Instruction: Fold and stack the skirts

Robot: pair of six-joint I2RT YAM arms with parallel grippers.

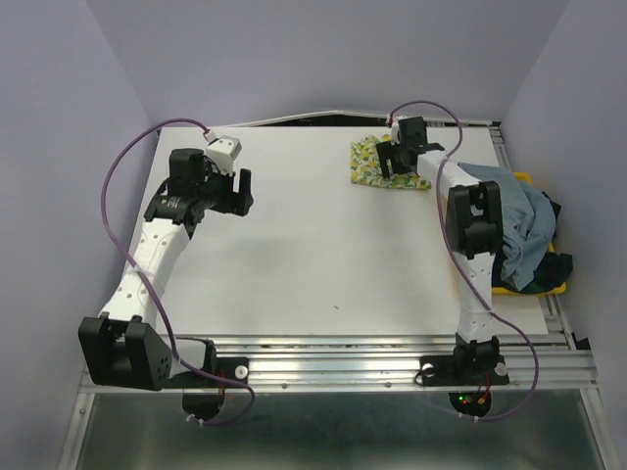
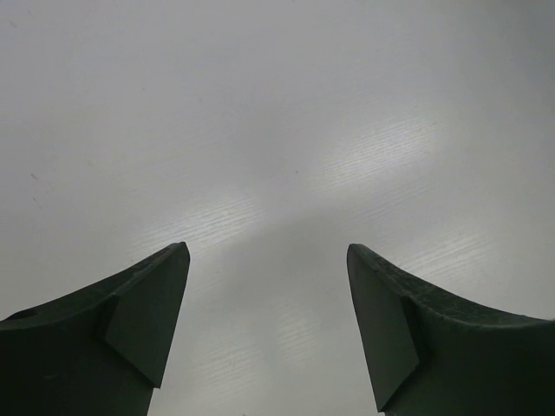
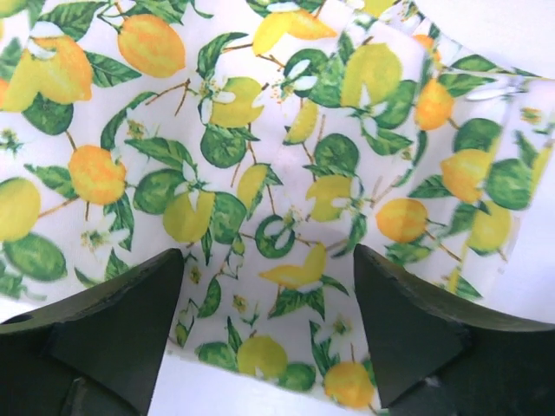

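The lemon-print skirt (image 1: 370, 163) lies folded and flat on the white table (image 1: 294, 255) at the back right. My right gripper (image 1: 394, 157) hovers over its right part, open. In the right wrist view the lemon cloth (image 3: 260, 130) fills the picture and the right gripper (image 3: 269, 256) has nothing between its fingers. The light blue-grey skirt (image 1: 519, 230) is bunched up on the yellow tray (image 1: 534, 288) at the right edge, with dark plaid cloth (image 1: 561, 264) showing under it. My left gripper (image 1: 241, 190) is open over bare table at the left, and in its wrist view the left gripper (image 2: 267, 251) is empty.
The yellow tray overhangs the table's right edge, right beside the right arm's upper link (image 1: 475, 220). Purple cables (image 1: 122, 166) loop above both arms. A metal rail (image 1: 392, 357) runs along the near edge. Purple walls close in the left and back.
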